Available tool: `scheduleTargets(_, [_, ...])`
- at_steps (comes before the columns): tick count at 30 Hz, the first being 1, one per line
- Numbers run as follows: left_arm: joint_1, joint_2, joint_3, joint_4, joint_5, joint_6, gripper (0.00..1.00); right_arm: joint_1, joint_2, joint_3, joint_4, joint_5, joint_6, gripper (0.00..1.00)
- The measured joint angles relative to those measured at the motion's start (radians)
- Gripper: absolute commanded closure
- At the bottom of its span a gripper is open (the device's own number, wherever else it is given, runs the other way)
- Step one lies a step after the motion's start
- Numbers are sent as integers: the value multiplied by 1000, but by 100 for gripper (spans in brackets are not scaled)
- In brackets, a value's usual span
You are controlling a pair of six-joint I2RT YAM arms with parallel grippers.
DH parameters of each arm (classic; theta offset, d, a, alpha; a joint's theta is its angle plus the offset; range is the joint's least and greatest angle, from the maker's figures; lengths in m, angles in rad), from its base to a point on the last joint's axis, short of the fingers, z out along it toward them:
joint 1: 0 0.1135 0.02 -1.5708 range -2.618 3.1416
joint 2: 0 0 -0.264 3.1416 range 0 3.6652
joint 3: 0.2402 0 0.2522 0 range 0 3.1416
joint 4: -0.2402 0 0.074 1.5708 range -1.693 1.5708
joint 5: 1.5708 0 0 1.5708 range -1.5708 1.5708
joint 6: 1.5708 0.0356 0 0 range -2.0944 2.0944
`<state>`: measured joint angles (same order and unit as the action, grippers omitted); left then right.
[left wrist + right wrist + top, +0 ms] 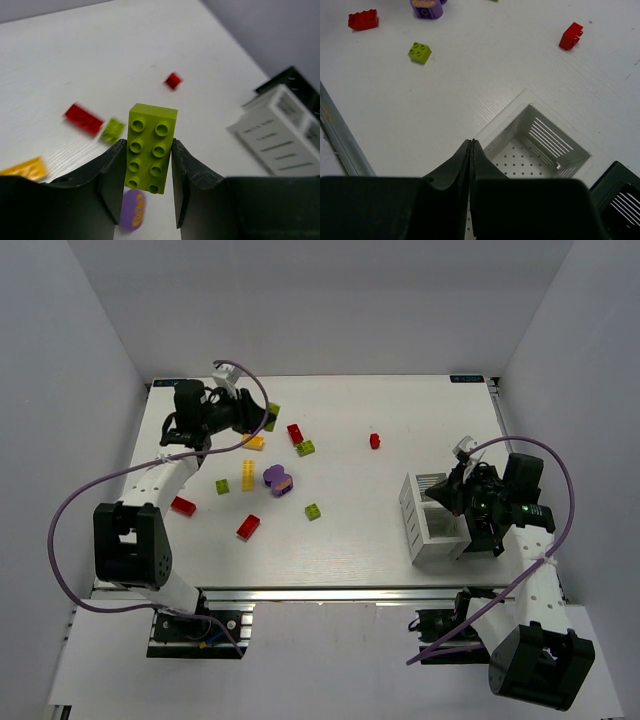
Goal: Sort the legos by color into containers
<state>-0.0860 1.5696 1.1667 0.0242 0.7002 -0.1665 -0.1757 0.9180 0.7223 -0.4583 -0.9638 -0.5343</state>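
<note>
A: Where is the lime brick [151, 131]?
B: Clamped between the fingers of the left gripper [147, 146], upper left of the overhead view; other legos [248, 527] lie scattered centre-left
A: And the right gripper [471, 146]?
B: Fingers pressed together on nothing, above a white compartment of the containers [547, 134], at the right

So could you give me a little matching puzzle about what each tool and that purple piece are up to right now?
Things:
1. left tool
2. right tool
3. purple piece

States:
A. lies loose beside a yellow brick
B. shut, with nothing held
C. clamped on a long lime green brick

Pairs: 1-C, 2-B, 3-A
</note>
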Motion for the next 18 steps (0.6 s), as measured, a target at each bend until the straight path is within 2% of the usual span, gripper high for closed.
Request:
scheduleTargets(1, [-22,-10,0,42,37,-30,100,0,0,0,11,5,11,100])
scheduleTargets(4, [-113,-3,-4,154,108,-117,100,0,-1,0,61,55,84,100])
scheduleTargets(9, [-314,69,-16,297,135,-253,100,-4,-38,0,169,188,231,100])
scheduleTargets(15, [-513,159,-8,472,51,-366,100,-29,-64,0,244,382,347,100])
scheduleTargets(18, [-592,247,50,547,-14,-395,100,-47,-67,0,258,452,380,100])
